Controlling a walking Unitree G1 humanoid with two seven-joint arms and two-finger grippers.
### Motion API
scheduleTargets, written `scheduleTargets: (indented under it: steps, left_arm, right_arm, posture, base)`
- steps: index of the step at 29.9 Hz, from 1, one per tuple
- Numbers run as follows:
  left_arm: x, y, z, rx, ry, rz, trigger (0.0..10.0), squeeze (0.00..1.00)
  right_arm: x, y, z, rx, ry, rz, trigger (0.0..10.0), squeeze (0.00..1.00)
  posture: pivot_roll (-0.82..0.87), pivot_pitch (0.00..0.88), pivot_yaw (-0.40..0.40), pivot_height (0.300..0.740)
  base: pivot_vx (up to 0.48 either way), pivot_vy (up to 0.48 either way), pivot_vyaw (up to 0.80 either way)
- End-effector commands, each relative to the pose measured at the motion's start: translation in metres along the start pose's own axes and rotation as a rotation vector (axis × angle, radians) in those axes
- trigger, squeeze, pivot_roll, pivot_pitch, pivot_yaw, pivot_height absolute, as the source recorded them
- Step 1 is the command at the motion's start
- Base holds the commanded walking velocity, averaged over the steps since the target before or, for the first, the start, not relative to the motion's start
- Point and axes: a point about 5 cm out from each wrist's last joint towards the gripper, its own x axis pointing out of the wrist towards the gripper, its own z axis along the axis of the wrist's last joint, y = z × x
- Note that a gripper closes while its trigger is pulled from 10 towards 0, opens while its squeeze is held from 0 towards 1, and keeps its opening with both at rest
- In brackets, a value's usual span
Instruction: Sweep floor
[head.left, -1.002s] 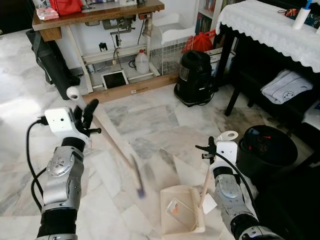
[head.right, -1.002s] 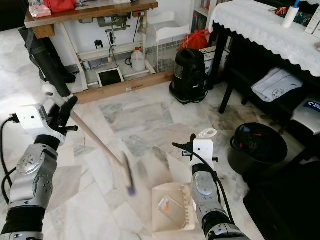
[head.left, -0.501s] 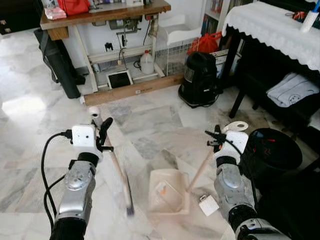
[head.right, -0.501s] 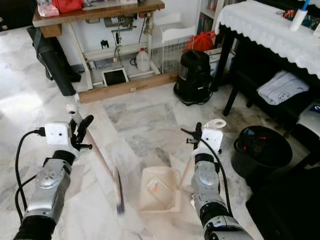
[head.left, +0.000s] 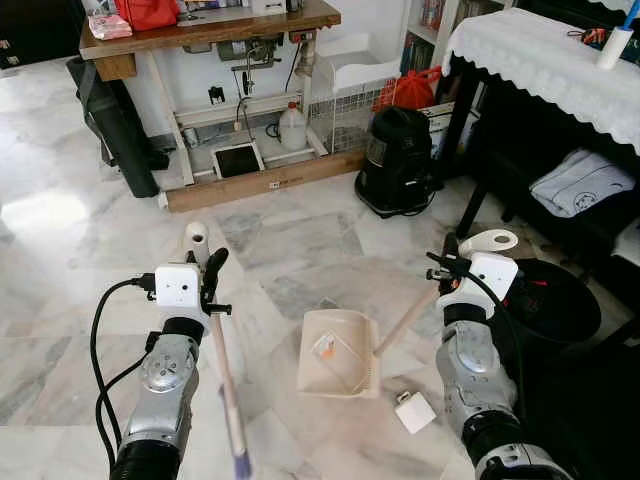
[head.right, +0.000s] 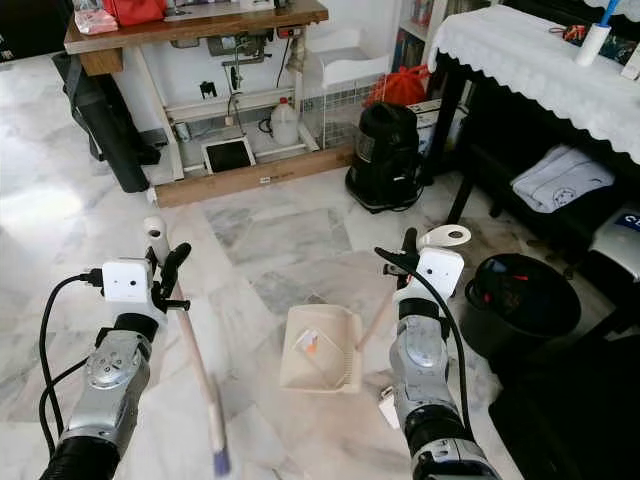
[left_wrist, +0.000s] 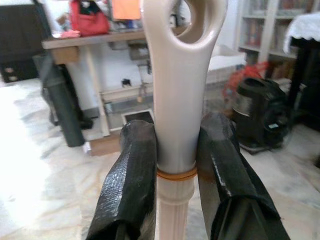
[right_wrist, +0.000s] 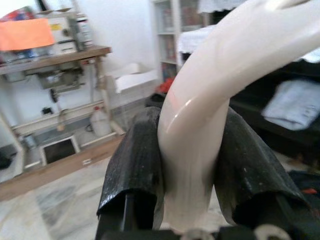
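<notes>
- The left gripper (head.left: 203, 272) has its fingers (left_wrist: 131, 165) clamped on the top of the broom (head.left: 225, 385), whose long handle slants down toward the robot, with the blurred brush head low on the marble floor (head.left: 290, 235).
- The right gripper (head.left: 447, 268) is clamped on the dustpan (head.left: 337, 350) handle (its fingers (right_wrist: 135, 160) pinch the cream grip).
- The pan lies flat between the arms, well right of the brush; orange scrap (head.left: 325, 349) inside it.
- A white scrap (head.left: 414, 411) lies just outside the pan, nearer the right arm, so the broom must likely cross over.

Head stereo pair looking forward-down at marble floor (head.left: 300, 240) – sharing whole scene; wrist cameras peering close along own jaws, facing room.
</notes>
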Motion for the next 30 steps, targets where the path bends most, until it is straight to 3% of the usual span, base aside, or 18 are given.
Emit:
scheduleTargets:
  steps: [1, 30]
  left_arm:
    - [0.0, 0.001, 0.006, 0.019, -0.039, 0.008, 10.0, 0.0]
    - [-0.012, -0.003, 0.008, 0.022, -0.039, -0.004, 10.0, 0.0]
  right_arm:
    - [0.004, 0.005, 0.01, 0.02, -0.043, 0.011, 10.0, 0.0]
    - [-0.007, -0.001, 0.007, 0.046, -0.018, -0.019, 10.0, 0.0]
  posture:
    - [0.09, 0.0, -0.013, 0.74]
    - [0.09, 0.0, -0.002, 0.74]
  base:
    - [0.0, 0.0, 0.79]
    - [0.0, 0.0, 0.79]
